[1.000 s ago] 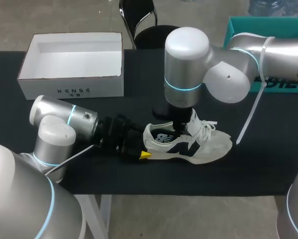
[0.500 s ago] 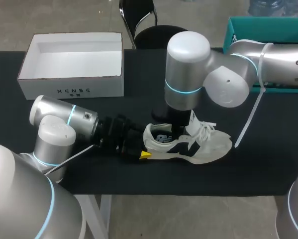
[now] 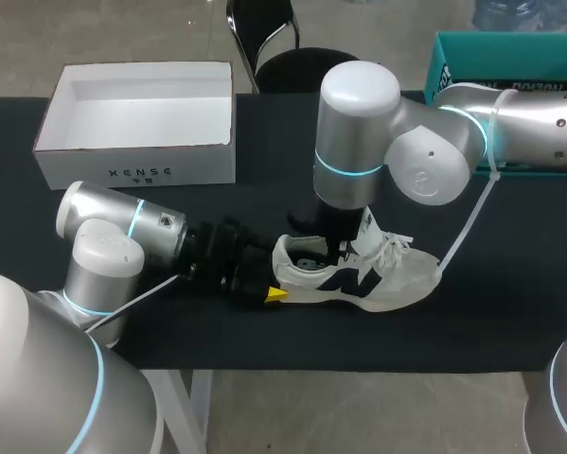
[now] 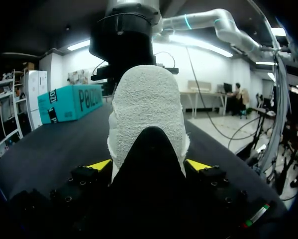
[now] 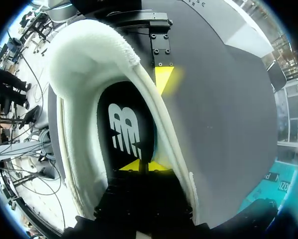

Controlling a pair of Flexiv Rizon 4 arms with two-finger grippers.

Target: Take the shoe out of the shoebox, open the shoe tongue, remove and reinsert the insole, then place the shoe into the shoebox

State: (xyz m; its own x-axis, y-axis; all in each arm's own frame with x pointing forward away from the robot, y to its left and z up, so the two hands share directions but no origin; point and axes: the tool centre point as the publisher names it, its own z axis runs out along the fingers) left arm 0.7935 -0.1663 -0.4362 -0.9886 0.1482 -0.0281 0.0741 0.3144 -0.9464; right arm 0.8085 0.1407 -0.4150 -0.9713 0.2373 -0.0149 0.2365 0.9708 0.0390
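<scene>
Currently the white shoe [image 3: 389, 278] lies on its sole near the middle of the black table [image 3: 292, 337], toe to the right and heel to the left, outside the shoebox [image 3: 132, 172]. The shoebox is white and open, and sits well apart at the far left of the table.

The left gripper [image 4: 149, 165] comes in low from the left and has the heel of the shoe between its fingers. One yellow tip presses each side of the heel, so the jaws are spread to the heel's width and clamped on it. In the right wrist view one of those fingertips [image 5: 163, 79] shows against the outside of the heel.

The right arm comes in from the right and points straight down over the shoe's opening. The right gripper [image 5: 140, 166] is inside the shoe, its two yellow tips drawn together with only a thin slit between them. They sit right at the dark insole [image 5: 124, 124] with its white logo. Whether they pinch the insole cannot be told.

A teal box [image 3: 472, 59] stands at the far right.
</scene>
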